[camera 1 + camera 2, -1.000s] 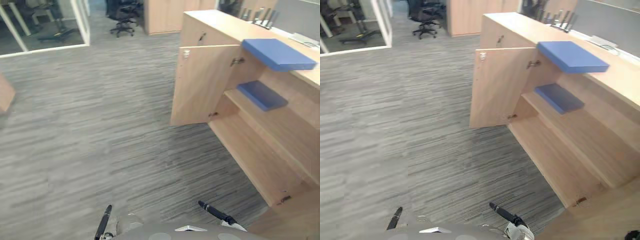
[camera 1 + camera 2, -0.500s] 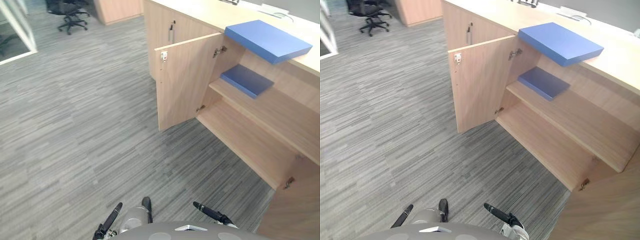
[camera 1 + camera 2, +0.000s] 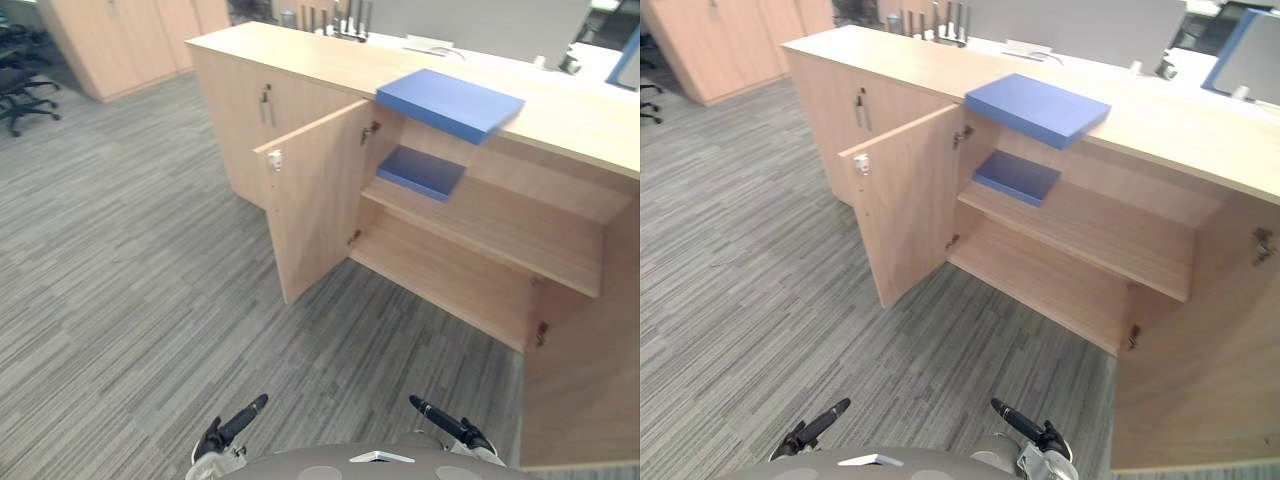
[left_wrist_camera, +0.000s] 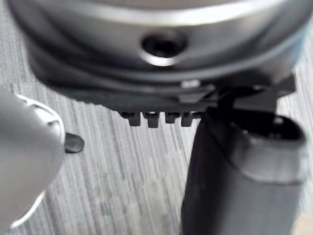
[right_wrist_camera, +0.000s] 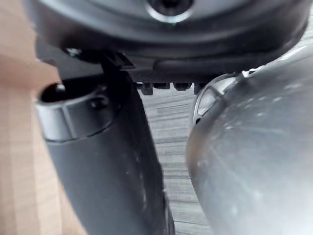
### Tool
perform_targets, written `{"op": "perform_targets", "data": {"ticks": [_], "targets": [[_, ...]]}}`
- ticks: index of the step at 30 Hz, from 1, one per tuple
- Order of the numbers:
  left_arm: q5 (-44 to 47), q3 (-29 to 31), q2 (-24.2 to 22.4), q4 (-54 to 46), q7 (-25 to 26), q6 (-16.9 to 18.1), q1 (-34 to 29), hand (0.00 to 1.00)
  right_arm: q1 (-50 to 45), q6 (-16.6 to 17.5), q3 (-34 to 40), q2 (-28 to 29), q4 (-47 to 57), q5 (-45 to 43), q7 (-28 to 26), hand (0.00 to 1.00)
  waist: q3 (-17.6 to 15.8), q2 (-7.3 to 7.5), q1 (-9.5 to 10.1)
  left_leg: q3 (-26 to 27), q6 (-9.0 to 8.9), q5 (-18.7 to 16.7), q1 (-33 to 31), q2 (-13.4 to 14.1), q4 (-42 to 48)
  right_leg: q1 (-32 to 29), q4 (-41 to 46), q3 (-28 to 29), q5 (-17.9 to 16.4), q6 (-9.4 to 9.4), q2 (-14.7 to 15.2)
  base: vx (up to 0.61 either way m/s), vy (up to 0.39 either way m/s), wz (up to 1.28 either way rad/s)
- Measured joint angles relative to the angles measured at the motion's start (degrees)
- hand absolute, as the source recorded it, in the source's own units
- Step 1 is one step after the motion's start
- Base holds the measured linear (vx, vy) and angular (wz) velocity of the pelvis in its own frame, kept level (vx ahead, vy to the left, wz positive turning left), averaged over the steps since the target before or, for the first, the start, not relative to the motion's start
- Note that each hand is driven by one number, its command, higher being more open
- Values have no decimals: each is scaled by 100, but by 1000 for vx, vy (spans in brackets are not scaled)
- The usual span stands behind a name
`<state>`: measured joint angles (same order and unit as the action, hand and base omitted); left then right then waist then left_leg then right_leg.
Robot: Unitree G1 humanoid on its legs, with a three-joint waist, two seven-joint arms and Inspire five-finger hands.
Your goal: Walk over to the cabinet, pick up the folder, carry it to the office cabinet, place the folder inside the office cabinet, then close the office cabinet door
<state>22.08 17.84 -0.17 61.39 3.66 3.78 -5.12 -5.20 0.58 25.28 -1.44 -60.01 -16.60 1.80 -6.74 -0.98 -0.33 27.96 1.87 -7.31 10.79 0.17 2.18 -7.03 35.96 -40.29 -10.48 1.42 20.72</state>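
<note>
A blue folder (image 3: 450, 103) lies flat on top of the low wooden cabinet (image 3: 300, 55), overhanging its front edge. A second blue folder (image 3: 420, 172) rests on the left end of the upper shelf inside. Both cabinet doors stand open: the left door (image 3: 315, 200) swings out toward me, the right door (image 3: 585, 370) stands at the right. My left hand (image 3: 235, 425) and right hand (image 3: 445, 425) hang low at the near edge of the eye views, far from the cabinet, fingers relaxed and holding nothing. In the left wrist view the left hand's thumb (image 4: 239, 171) hangs over grey carpet.
Grey striped carpet (image 3: 120, 280) stretches between me and the cabinet. Tall wooden cabinets (image 3: 120, 40) and an office chair (image 3: 20, 85) stand at the back left. Desk items (image 3: 340, 20) and a monitor (image 3: 1250, 60) sit behind the cabinet top. The lower shelf (image 3: 440, 280) is bare.
The whole picture has shifted: the camera has turned, so the open cabinet now sits nearer the centre and both doors show. Both hands stay low and empty.
</note>
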Motion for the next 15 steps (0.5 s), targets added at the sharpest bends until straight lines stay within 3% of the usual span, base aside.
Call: {"op": "perform_targets", "data": {"ticks": [3,4,6,8,12,14,15], "targets": [[-69,74,32,-24,9,22,64,100,-66,-8,-3,91,23,-74,1,100,-90,201,-22,195,-229,-237,176,35,35,-13,-1187,-162,172,-141,-190,125,-193,-43],[-252,74,6,-41,11,29,67,100,-89,-16,-3,84,25,-83,3,100,-59,215,-47,205,-340,-291,190,146,66,26,-1348,-197,460,-391,-353,230,-215,-14],[-388,73,-54,-78,-11,23,73,100,-75,-11,-4,60,58,-49,-1,100,-58,147,-82,243,-497,-256,180,317,5,75,-1581,-275,425,-407,-636,257,-203,-15],[-487,128,-103,-133,-45,6,16,100,-65,-27,-24,89,126,-36,2,100,-58,100,-96,381,-739,-95,247,609,-169,141,-1890,-307,377,-480,-1106,267,-215,-23],[-654,373,-90,-134,-120,-21,8,100,-68,-22,-124,260,237,49,-20,100,19,169,-119,548,-873,-74,492,983,-179,409,-2242,-259,184,-529,-1659,160,-157,-20],[-675,533,-40,-142,-138,-21,2,100,-59,-20,-76,353,234,53,-31,100,99,270,-110,561,-944,-231,368,1264,511,546,-2458,-124,118,-527,-1884,137,-114,-27],[-668,654,-19,-145,-121,-23,-15,100,-71,-31,-74,366,218,48,-51,100,156,311,-96,478,-898,-413,143,1548,1409,715,-2663,4,130,-515,-2025,202,-135,-59]]}}
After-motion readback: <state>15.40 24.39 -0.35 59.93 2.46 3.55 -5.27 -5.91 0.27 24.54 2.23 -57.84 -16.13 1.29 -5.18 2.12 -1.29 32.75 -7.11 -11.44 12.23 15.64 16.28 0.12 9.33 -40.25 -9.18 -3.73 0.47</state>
